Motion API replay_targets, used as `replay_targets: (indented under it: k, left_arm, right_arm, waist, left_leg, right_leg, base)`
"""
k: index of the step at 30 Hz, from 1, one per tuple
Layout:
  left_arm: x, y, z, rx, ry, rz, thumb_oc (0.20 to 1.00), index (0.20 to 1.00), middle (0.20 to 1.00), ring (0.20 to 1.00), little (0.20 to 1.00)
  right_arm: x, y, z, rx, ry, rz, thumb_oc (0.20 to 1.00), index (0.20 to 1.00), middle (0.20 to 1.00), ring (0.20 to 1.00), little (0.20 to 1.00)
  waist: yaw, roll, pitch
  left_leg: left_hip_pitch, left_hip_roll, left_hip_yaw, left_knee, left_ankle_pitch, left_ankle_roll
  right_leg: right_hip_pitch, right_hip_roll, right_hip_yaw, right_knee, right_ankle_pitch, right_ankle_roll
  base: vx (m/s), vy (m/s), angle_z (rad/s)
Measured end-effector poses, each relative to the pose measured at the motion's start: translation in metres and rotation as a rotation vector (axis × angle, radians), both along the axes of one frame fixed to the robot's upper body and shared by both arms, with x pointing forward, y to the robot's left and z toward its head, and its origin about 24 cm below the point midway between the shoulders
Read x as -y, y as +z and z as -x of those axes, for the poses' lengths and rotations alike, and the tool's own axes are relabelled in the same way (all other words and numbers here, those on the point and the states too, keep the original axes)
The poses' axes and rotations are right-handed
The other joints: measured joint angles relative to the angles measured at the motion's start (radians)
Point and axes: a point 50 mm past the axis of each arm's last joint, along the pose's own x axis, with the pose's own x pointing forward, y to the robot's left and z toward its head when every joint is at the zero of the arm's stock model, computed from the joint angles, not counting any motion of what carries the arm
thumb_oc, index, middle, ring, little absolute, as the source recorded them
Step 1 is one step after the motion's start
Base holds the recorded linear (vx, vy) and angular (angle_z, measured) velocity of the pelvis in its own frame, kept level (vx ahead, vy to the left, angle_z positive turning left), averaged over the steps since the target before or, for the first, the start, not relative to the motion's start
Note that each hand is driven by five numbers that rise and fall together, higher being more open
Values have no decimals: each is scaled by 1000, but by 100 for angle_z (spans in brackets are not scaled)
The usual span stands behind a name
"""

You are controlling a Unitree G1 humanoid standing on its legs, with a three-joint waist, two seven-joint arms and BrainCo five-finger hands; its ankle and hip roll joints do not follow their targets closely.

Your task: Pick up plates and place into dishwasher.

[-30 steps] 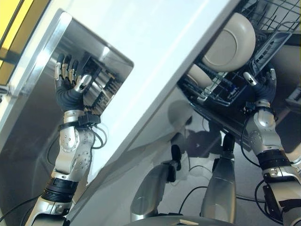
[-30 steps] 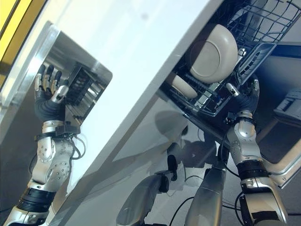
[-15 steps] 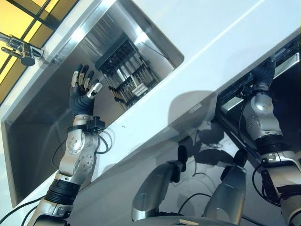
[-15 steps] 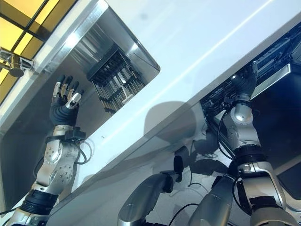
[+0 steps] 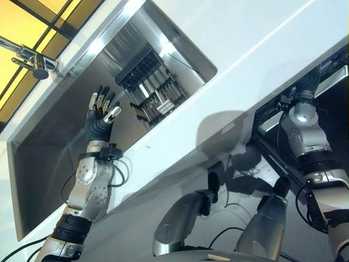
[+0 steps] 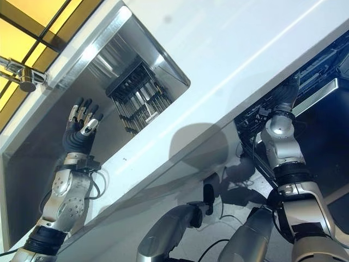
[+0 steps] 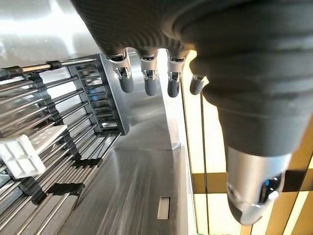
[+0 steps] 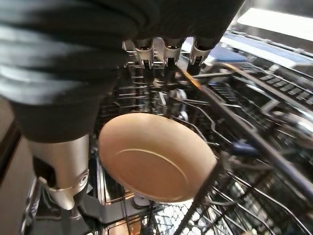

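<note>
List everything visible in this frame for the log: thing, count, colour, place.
Sink: one, steel, set into the counter.
Counter: one, white, around the sink.
Tap: one, chrome, at the sink's far edge.
Drying rack: one, dark wire, inside the sink at its end.
Plate: one, beige, standing in the dishwasher rack.
Dishwasher rack: one, dark wire, below the counter edge.
Left hand: fingers straight, raised inside the sink, holding nothing.
Right hand: reaching into the dishwasher rack under the counter, fingers straight above the plate.

Beige plate point(image 8: 156, 159) – round, tilted on edge in dishwasher rack point(image 8: 254, 147) wires, hollow side to cam.
</note>
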Motion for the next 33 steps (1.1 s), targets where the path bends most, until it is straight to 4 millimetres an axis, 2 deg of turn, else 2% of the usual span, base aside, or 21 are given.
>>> replay_targets:
  k: [4, 6, 8, 15, 19, 22, 26, 29, 33]
  left_arm:
    - [-3, -3, 4, -11, 16, 3, 1000, 1000, 1000, 1000, 1000]
    - [-5, -4, 5, -22, 25, -2, 1000, 1000, 1000, 1000, 1000]
    - [-7, -5, 6, -31, 38, -8, 1000, 1000, 1000, 1000, 1000]
    - [-15, -4, 7, -44, 69, -20, 1000, 1000, 1000, 1000, 1000]
    - [-18, -8, 5, -66, 90, -14, 1000, 1000, 1000, 1000, 1000]
    - [-22, -12, 7, -73, 118, -13, 1000, 1000, 1000, 1000, 1000]
    - [-23, -15, 8, -77, 130, 6, 1000, 1000, 1000, 1000, 1000]
    - [-23, -16, 10, -72, 140, -27, 1000, 1000, 1000, 1000, 1000]
    - [-24, -14, 10, -46, 150, -23, 1000, 1000, 1000, 1000, 1000]
  right_arm:
    - [6, 8, 5, 15, -77, 27, 1000, 1000, 1000, 1000, 1000]
    - [13, 4, 8, -12, -135, 21, 1000, 1000, 1000, 1000, 1000]
    - [22, -2, 13, -28, -191, 7, 1000, 1000, 1000, 1000, 1000]
    - [46, -32, 42, -91, -351, -14, 1000, 1000, 1000, 1000, 1000]
    - [62, -56, 69, -126, -438, -33, 1000, 1000, 1000, 1000, 1000]
    - [74, -76, 89, -175, -493, -47, 1000, 1000, 1000, 1000, 1000]
    - [80, -100, 108, -224, -530, -73, 1000, 1000, 1000, 1000, 1000]
    - [83, -108, 116, -227, -559, -120, 1000, 1000, 1000, 1000, 1000]
    - [87, -117, 130, -170, -683, -200, 1000, 1000, 1000, 1000, 1000]
  waist:
    - [-12, -2, 2]
    - [-15, -9, 7]
    - [-38, -17, 13]
    - [-138, -61, 45]
    - [-191, -74, 53]
    - [-209, -78, 56]
    - [-237, -83, 60]
    - [-253, -85, 61]
    - [-271, -88, 63]
  left_leg:
    - [8, 8, 30, -4, -6, 8]
    - [21, 13, 51, -7, -9, 12]
    - [38, 15, 62, -13, -12, 16]
    - [124, 23, 117, -13, -41, 20]
    - [178, 36, 142, -12, -65, 15]
    - [211, 37, 140, -14, -78, 10]
    - [247, 38, 145, -26, -90, 7]
    - [267, 35, 169, -32, -97, 12]
    - [265, 29, 196, -26, -109, 18]
  right_leg:
    - [1, 18, 29, -46, 32, 1]
    - [14, 30, 48, -77, 53, 4]
    - [35, 37, 58, -114, 75, 5]
    - [119, 69, 125, -218, 134, 3]
    - [163, 93, 159, -250, 149, 0]
    - [178, 109, 190, -254, 152, 3]
    - [199, 120, 214, -265, 151, 5]
    - [204, 120, 234, -270, 150, 6]
    - [185, 119, 268, -270, 148, 9]
  base:
    - [-37, -59, -25]
    - [-22, -94, -34]
    - [18, -91, -25]
    - [64, -71, -34]
    - [94, -71, -32]
    - [86, -40, -40]
    - [67, -8, -23]
    - [10, 42, -20]
    - [-32, 73, -18]
